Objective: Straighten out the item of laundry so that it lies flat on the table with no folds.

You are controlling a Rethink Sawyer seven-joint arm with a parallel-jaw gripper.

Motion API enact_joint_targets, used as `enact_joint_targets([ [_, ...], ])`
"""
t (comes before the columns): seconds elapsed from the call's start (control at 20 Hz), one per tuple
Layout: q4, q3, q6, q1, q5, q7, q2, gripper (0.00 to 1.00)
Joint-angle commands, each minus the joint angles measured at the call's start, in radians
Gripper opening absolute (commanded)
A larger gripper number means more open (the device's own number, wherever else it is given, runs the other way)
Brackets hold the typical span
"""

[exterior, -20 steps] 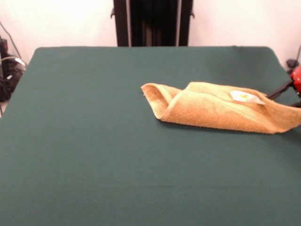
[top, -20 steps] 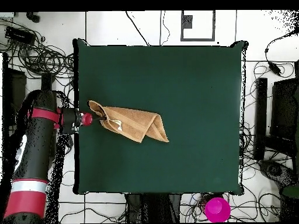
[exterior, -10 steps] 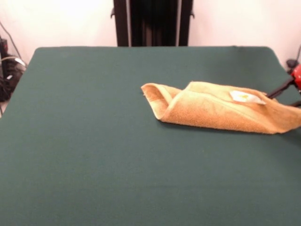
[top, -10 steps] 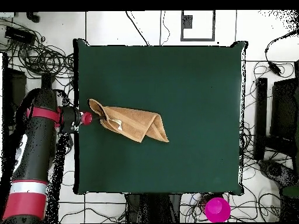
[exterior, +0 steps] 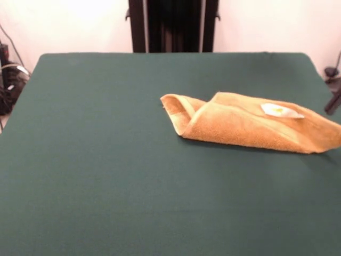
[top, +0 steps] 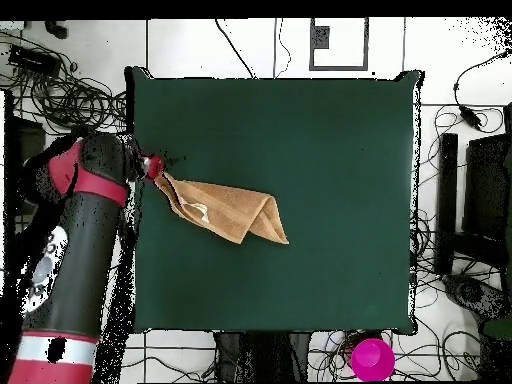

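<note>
The orange-tan towel (exterior: 248, 125) lies folded over on itself on the right part of the dark green table (exterior: 106, 160), with its white tag (exterior: 279, 110) on top. In the overhead view the towel (top: 228, 210) is a long folded wedge near the table's (top: 340, 150) left edge. My gripper (top: 158, 164) hangs over that edge, just beyond the towel's left corner; I cannot tell whether it touches the towel. In the front view only a dark bit of the gripper (exterior: 334, 101) shows at the right edge.
The arm (top: 75, 260) stands beside the table's left side in the overhead view. A pink cup (top: 371, 358) sits on the floor past the bottom edge. Cables lie around the table. The black pedestal (exterior: 173, 25) stands at the far side.
The gripper has moved away from the towel's left corner, upward along the table's left edge in the overhead view. Its red part has left the front view. The towel has barely shifted.
</note>
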Motion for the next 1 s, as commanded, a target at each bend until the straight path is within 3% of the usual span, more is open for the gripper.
enact_joint_targets([
  [0.05, 0.314, 0.294, -0.336, -0.133, -0.061, -0.234, -0.329, 1.0],
  [0.2, 0.362, 0.36, -0.416, -0.199, -0.101, -0.244, -0.394, 1.0],
  [0.35, 0.405, 0.41, -0.42, -0.256, -0.141, -0.269, -0.432, 1.0],
  [0.7, 0.426, 0.467, -0.24, -0.337, -0.238, -0.342, -0.47, 1.0],
  [1.0, 0.437, 0.533, -0.156, -0.387, -0.307, -0.361, -0.501, 1.0],
])
